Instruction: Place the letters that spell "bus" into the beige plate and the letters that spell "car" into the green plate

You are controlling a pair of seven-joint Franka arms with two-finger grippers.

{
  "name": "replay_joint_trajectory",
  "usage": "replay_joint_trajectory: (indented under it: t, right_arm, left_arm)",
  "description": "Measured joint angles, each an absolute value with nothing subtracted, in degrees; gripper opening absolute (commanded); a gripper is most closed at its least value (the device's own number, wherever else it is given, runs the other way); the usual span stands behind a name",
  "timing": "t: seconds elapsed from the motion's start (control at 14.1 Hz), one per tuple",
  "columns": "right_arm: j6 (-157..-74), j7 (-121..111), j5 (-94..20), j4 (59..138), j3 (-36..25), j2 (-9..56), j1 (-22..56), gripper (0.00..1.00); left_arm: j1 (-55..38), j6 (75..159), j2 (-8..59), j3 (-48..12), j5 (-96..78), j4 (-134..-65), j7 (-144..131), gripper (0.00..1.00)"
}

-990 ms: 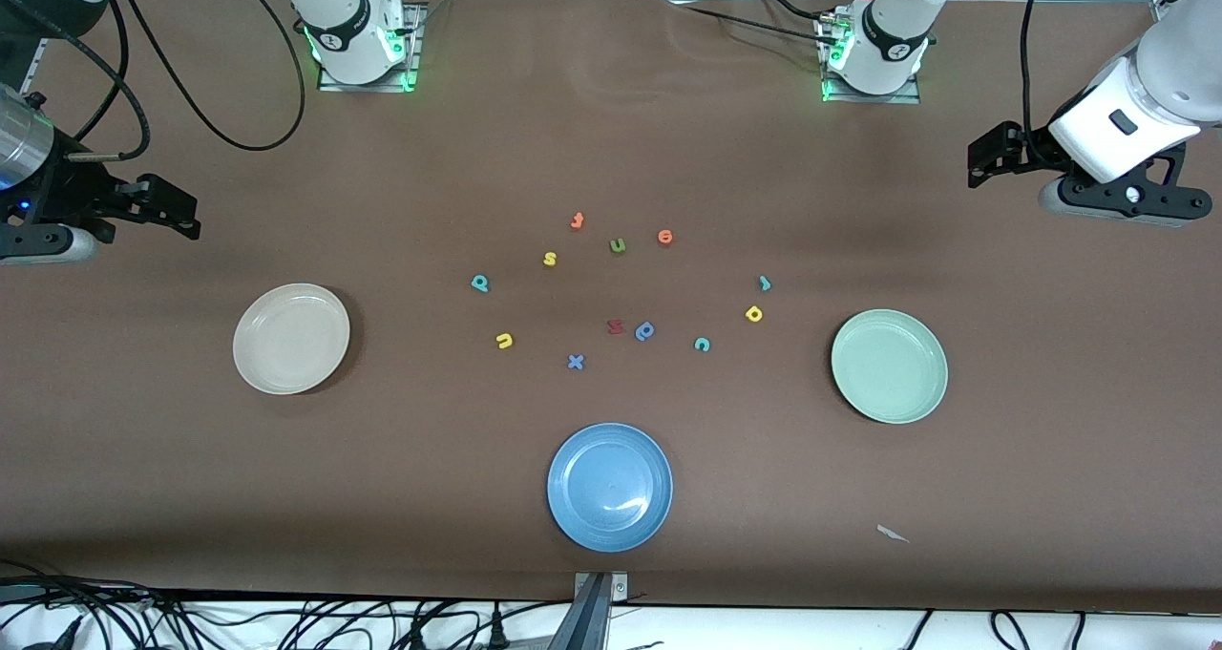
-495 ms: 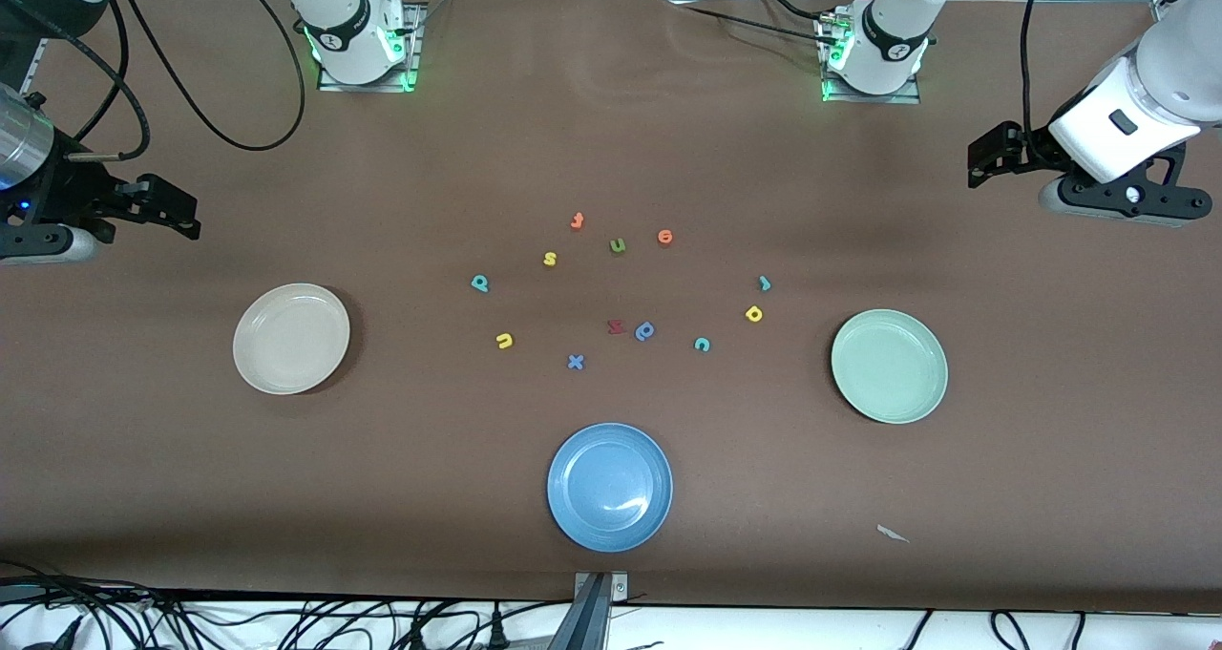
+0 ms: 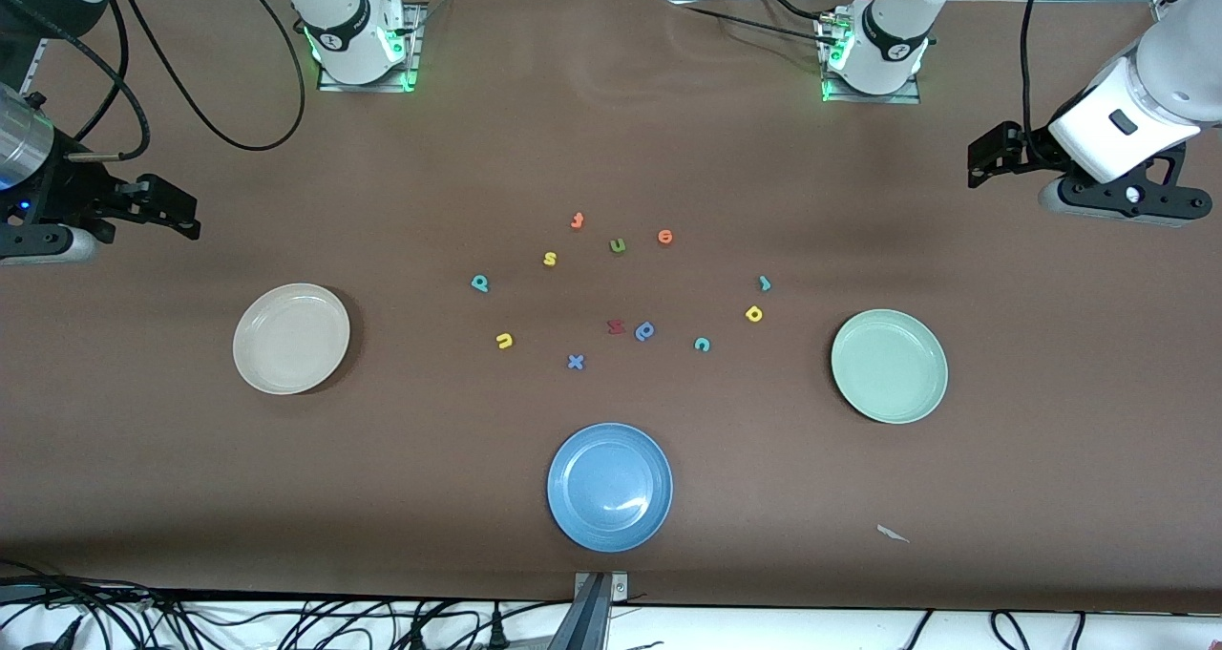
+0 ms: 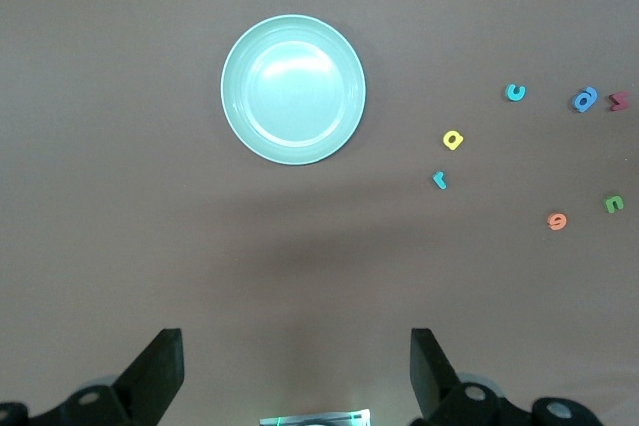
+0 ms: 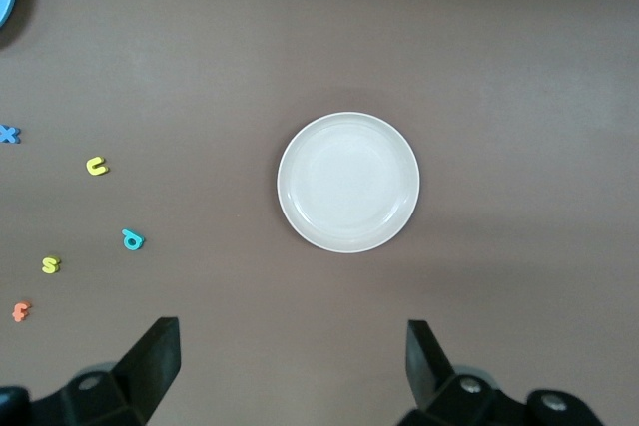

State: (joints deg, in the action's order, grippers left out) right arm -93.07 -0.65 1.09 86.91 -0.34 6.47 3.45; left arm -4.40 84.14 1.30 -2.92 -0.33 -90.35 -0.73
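Note:
The teal b (image 3: 480,283), yellow s (image 3: 550,259) and yellow u (image 3: 505,342) lie mid-table, toward the beige plate (image 3: 291,338). Toward the green plate (image 3: 889,366) lie the teal c (image 3: 702,345), yellow a (image 3: 753,314) and teal r (image 3: 764,283). Both plates hold nothing. My right gripper (image 5: 290,361) hangs open and empty over the table at the right arm's end, with the beige plate (image 5: 348,182) in its view. Over the left arm's end my left gripper (image 4: 297,366) hangs open and empty, the green plate (image 4: 293,89) in its view.
A blue plate (image 3: 609,487) sits nearest the front camera, mid-table. Among the letters lie an orange t (image 3: 577,220), green u (image 3: 618,245), orange letter (image 3: 665,238), red z (image 3: 616,326), darker blue p (image 3: 645,331) and blue x (image 3: 575,362). A paper scrap (image 3: 893,534) lies near the front edge.

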Motion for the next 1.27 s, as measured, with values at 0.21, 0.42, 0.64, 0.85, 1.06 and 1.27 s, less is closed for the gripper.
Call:
replay_joint_trajectory:
  t: [0.21, 0.42, 0.64, 0.85, 1.06, 1.27]
  right_arm:
    - [-93.1, -0.7, 1.1, 86.9, -0.4, 6.5, 3.4, 1.0]
    - [-93.1, -0.7, 1.1, 86.9, -0.4, 6.5, 3.4, 1.0]
    - [-93.0, 0.1, 1.1, 86.9, -0.4, 6.8, 3.4, 1.0]
    - [-93.0, 3.0, 0.8, 87.5, -0.1, 7.3, 3.6, 1.0]
    - [-92.9, 7.2, 0.5, 89.1, 2.0, 7.7, 3.9, 1.0]
    - [-94.0, 15.9, 0.5, 91.7, 6.8, 7.8, 4.2, 1.0]
  left_arm:
    - [-5.1, 84.0, 2.2, -3.4, -0.3, -90.4, -0.7, 1.0]
    - [-5.7, 83.6, 5.9, -4.0, -0.6, -90.4, -0.7, 1.0]
    - [-7.6, 87.9, 12.2, -4.8, -3.7, -90.6, -1.3, 1.0]
    - [-11.7, 94.8, 19.5, -5.3, -4.0, -91.0, -8.0, 1.0]
    - [-15.3, 102.1, 25.0, -5.4, -4.0, -92.2, -14.5, 1.0]
    - [-16.9, 111.1, 26.3, -5.4, -4.0, -98.7, -16.7, 1.0]
